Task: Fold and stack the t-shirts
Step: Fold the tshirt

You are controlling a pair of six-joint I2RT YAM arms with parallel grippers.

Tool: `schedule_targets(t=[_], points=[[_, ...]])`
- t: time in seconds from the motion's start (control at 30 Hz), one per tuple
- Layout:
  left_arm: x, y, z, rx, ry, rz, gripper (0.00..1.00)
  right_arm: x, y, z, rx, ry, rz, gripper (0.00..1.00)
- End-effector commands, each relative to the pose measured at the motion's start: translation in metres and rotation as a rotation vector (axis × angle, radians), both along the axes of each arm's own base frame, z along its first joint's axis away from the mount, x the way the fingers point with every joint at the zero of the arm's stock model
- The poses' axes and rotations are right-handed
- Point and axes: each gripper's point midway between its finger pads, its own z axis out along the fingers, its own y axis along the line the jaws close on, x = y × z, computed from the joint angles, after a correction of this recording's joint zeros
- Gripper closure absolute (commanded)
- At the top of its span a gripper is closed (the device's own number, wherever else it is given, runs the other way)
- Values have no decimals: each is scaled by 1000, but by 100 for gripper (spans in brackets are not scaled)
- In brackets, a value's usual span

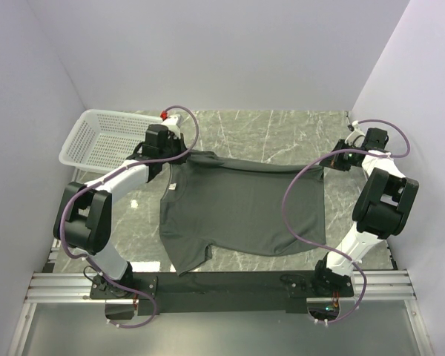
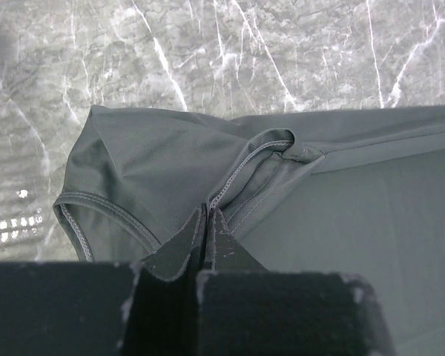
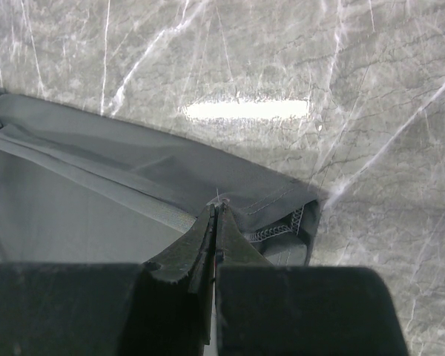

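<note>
"Where the white mesh basket (image 1: 96,137) sits at the far left of the marble table (image 1: 282,126), does the shirt touch it?"

"No, it lies apart from it. Just to the right of the basket, the left gripper (image 2: 206,222) has its fingers pressed together on a fold of the dark grey-green t-shirt (image 1: 245,215), at the far left corner beside a sleeve (image 2: 96,193)."

"And which way does the shirt point?"

"Its neck end faces left: the small white neck label (image 1: 173,190) shows near the left edge, and the other sleeve (image 1: 189,259) sticks out at the near left corner. The hem end faces right, so the long axis runs left to right across the middle of the table, in front of both arm bases. The far edge looks doubled over along a straight line between the two grippers."

"What about the right side?"

"There the right gripper (image 3: 215,215) pinches the far right corner of the cloth, fingers closed on it just beside the stitched hem (image 3: 278,204). That corner is low over the marble; whether it is lifted off cannot be told."
</note>
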Motion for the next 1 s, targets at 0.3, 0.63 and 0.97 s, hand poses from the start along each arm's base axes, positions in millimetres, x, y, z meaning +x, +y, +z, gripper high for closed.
schedule_targets(t=[0.3,0.63,0.97], points=[[-7,-4,6,10,-9,-1,99,-14,-5,2,-65,3,37,100],[-10,-9,-4,32,22,-11,99,-22,-5,-12,-78,53,63,99],[-8,-9,-6,42,26,-3,99,-24,-5,-15,-81,64,73,98]])
